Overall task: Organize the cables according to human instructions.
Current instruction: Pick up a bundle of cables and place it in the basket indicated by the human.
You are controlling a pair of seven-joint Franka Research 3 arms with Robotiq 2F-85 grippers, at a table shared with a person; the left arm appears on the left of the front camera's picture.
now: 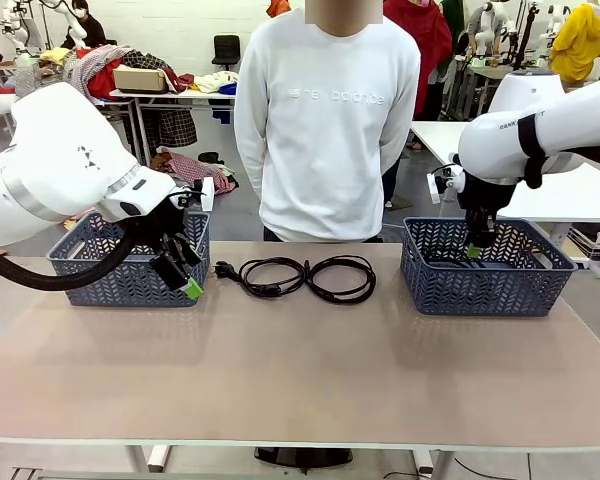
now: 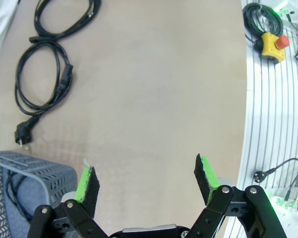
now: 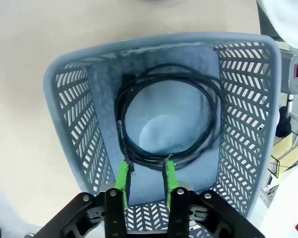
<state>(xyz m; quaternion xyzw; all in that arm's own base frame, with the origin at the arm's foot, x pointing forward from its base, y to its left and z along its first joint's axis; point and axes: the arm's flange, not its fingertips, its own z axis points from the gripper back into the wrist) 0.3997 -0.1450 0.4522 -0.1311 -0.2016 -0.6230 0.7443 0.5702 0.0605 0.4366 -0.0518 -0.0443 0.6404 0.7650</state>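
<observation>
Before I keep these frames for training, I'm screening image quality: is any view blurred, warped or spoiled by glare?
Front view: sharp, evenly lit, soft shadows under the cables. Left wrist view: sharp, though the table edge bows slightly from the wide lens. Right wrist view: the basket walls bulge likewise; pale sheen on its floor inside the coiled cable.

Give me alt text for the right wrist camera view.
The right gripper hangs over a blue-grey basket, jaws apart at the near edge of a coiled black cable lying on its floor. Tan table lies beyond.
</observation>
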